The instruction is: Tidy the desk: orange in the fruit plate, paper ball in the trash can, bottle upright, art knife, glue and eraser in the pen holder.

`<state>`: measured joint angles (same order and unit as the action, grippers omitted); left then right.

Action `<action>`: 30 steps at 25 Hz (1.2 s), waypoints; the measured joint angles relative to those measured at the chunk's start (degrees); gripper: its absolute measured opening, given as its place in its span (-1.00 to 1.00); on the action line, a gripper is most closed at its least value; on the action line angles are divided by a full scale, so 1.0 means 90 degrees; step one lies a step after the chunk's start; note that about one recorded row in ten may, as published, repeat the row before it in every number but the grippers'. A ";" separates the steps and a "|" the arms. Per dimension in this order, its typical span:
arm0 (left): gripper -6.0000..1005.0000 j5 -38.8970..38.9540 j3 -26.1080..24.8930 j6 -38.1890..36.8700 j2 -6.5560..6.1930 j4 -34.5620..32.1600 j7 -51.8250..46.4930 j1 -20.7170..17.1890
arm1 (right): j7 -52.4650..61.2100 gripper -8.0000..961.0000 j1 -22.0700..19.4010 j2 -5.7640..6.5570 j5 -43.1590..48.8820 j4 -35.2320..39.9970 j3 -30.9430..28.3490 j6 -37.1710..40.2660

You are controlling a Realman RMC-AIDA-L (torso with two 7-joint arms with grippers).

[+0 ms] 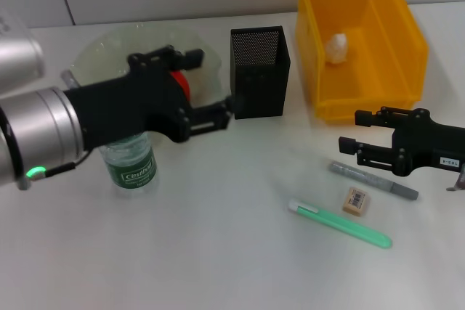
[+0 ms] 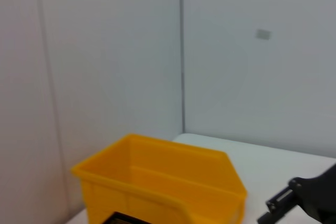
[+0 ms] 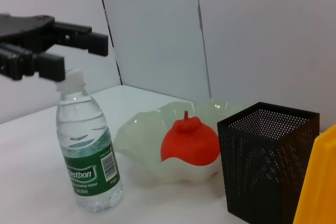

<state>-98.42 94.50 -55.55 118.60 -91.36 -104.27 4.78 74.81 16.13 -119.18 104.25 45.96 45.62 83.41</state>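
The bottle stands upright on the desk. My left gripper hovers open to the right of it, holding nothing. The orange lies in the fruit plate. Inside the trash can sits the paper ball. The pen holder stands between plate and can. My right gripper is open, low over the desk right of the pen holder. Below it lie the grey art knife, the eraser and the green glue.
A wall runs behind the desk. The left arm's thick body covers much of the plate and the bottle's top in the head view. Bare desk surface spreads between the bottle and the glue.
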 joint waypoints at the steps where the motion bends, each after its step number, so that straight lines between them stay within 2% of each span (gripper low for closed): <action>1: 0.60 0.0000 0.0000 0.0000 0.0000 0.0000 0.0000 0.0000 | -0.0003 0.12 -0.0007 0.0000 -0.0001 0.0000 0.0000 0.0000; 5: 0.60 0.0001 0.0292 0.0057 0.0013 0.0310 0.0111 0.0048 | -0.0002 0.12 -0.0044 0.0002 0.0005 0.0005 0.0000 -0.0001; 11: 0.60 0.0011 0.0379 0.0104 0.0016 0.0673 0.0228 0.0105 | 0.0021 0.12 -0.0150 0.0013 0.0122 0.0102 0.0005 0.0038; 13: 0.60 0.0286 0.0504 0.0260 0.0022 0.1309 0.0642 0.0153 | 0.0107 0.11 -0.0196 0.0017 0.0233 0.0214 0.0023 0.0066; 19: 0.60 0.0630 0.0505 0.0275 0.0014 0.1950 0.1075 0.0317 | 0.0704 0.11 -0.0297 0.0020 0.0619 0.0745 -0.0002 0.0313; 24: 0.60 0.0705 0.0537 0.0280 0.0024 0.2216 0.1436 0.0373 | 0.1487 0.11 -0.0430 0.0020 0.0801 0.1502 0.0049 0.0684; 25: 0.60 0.0731 0.0562 0.0283 0.0025 0.2253 0.1539 0.0383 | 0.1946 0.11 -0.0394 0.0017 0.1140 0.1898 0.0065 0.0892; 28: 0.60 0.0784 0.0580 0.0284 0.0026 0.2300 0.1644 0.0384 | 0.2283 0.11 -0.0336 0.0008 0.1453 0.2291 0.0071 0.1145; 30: 0.60 0.0907 0.0552 0.0285 0.0020 0.2405 0.1810 0.0378 | 0.2832 0.11 -0.0266 -0.0003 0.1818 0.2960 0.0133 0.1430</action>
<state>-90.26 99.47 -52.98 118.78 -69.72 -87.98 8.18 100.29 13.74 -119.21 120.61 72.60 46.81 96.28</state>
